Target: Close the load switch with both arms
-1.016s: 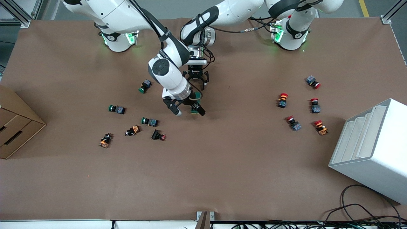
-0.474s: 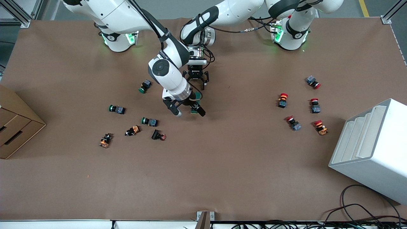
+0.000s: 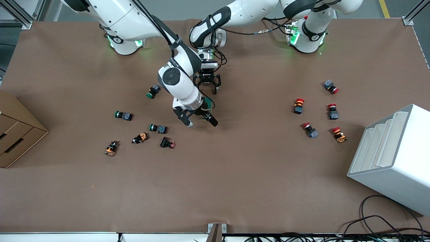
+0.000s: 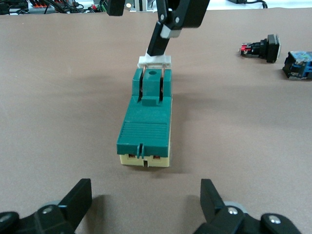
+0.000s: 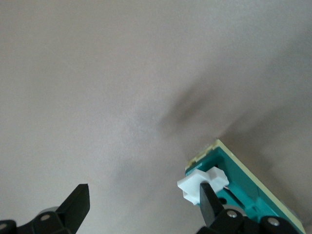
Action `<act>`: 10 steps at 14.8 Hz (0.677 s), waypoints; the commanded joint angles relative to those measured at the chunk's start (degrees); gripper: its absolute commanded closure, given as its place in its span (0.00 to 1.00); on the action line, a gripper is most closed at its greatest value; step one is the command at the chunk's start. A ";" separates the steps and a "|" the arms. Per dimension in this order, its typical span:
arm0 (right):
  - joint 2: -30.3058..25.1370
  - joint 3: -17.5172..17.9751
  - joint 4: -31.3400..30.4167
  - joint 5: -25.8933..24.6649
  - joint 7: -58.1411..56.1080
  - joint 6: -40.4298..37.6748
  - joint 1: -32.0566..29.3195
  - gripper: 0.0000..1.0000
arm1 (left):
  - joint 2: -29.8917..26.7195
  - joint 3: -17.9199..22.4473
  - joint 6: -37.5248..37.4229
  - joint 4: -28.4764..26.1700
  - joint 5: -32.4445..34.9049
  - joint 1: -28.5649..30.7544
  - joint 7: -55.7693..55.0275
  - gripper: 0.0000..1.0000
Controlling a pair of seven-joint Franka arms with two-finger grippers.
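Two open pincers, right pincer (image 3: 200, 121) fingertip on load switch (image 4: 145, 126) lever

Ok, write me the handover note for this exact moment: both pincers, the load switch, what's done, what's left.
Left pincer: open, low over the table at the load switch's cream end, not touching it.
Right pincer: open, one finger against the white lever, which stands above the green body.
Switch lies flat mid-table, to the right of the green-capped buttons in the front view.
Done: both arms in place.
Left: brace the body, press the lever closed.

load switch (image 3: 209, 104) mostly hidden by right pincer (image 3: 201, 121), front view
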 commanded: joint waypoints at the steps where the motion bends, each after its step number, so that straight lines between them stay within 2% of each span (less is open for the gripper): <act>1: 2.00 -0.47 2.32 -1.43 -0.56 0.03 -0.37 0.00 | -0.47 0.19 0.04 -0.05 -1.80 -0.58 1.35 0.02; 7: 2.54 -1.62 4.17 -1.96 -1.35 -1.10 -0.55 0.00 | -1.35 0.19 -0.05 -0.67 -2.76 -0.58 1.96 0.02; 10: 1.57 -1.97 6.89 -2.05 -5.81 -10.04 -3.00 0.00 | -1.79 0.01 -0.49 -0.41 -3.64 -0.58 2.05 0.01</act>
